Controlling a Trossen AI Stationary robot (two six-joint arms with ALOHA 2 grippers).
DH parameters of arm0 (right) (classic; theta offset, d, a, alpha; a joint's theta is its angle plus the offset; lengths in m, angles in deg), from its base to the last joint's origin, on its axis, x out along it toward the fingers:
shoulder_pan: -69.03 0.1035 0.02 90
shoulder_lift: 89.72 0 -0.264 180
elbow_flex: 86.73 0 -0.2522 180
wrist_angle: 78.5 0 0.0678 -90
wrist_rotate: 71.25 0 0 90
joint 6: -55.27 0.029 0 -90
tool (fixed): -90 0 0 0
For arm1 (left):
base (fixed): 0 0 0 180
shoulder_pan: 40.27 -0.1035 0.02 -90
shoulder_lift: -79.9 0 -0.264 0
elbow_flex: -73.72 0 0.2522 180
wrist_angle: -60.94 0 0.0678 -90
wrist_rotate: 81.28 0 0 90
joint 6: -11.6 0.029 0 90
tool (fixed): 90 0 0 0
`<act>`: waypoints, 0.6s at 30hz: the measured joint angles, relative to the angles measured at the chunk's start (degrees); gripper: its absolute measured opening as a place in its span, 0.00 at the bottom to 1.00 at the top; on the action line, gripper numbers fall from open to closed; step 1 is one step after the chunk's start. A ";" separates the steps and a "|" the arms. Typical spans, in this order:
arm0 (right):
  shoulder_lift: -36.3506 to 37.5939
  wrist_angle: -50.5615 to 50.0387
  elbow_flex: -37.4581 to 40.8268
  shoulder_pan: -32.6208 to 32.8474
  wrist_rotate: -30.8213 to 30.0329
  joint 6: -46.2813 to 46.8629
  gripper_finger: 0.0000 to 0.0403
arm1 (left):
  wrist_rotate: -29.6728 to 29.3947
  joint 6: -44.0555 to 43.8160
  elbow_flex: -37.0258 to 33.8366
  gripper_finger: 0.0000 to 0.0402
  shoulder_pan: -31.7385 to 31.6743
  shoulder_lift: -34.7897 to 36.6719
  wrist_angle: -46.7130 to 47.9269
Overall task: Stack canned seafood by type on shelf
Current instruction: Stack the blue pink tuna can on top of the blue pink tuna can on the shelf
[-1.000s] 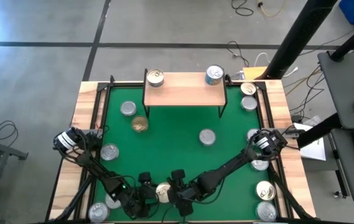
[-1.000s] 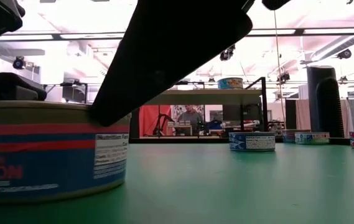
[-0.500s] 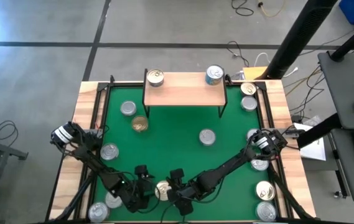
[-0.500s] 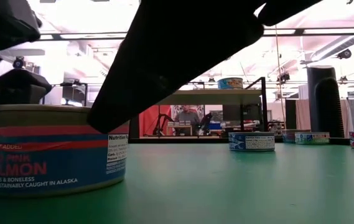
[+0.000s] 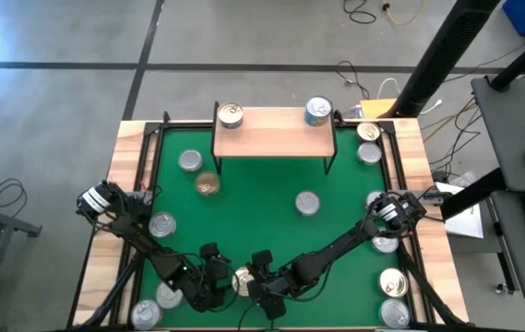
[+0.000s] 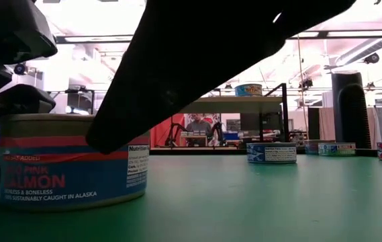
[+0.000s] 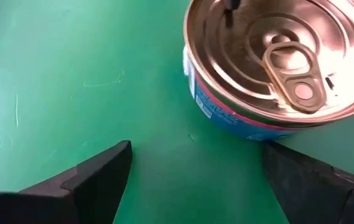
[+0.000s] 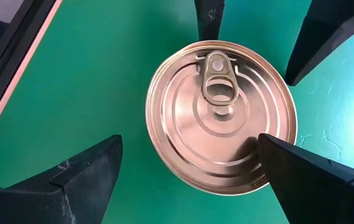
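Gold-topped salmon tin (image 8: pixel 221 117) sits on the green mat between the right claw's (image 8: pixel 189 171) fingers, which have spread wide off it since a second ago. Left claw (image 7: pixel 195 174), spread too, has slid in just beside the tin.
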 joint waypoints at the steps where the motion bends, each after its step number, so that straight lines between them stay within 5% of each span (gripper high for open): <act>1: -0.03 0.00 -0.02 -0.01 0.00 -0.01 0.90 | 0.01 1.57 -0.01 0.84 -0.04 0.00 -0.35; 6: -0.10 -0.02 -0.02 -0.01 0.02 0.03 0.90 | 0.47 5.48 0.78 0.83 -0.09 -0.11 -0.82; 11: -0.12 -0.04 -0.02 -0.03 0.18 0.08 0.90 | 1.39 8.71 2.11 0.69 -0.09 -0.24 -0.02; 18: -0.18 -0.09 -0.04 -0.01 0.26 0.21 0.90 | 4.06 1.87 2.77 0.61 -0.41 -0.18 3.10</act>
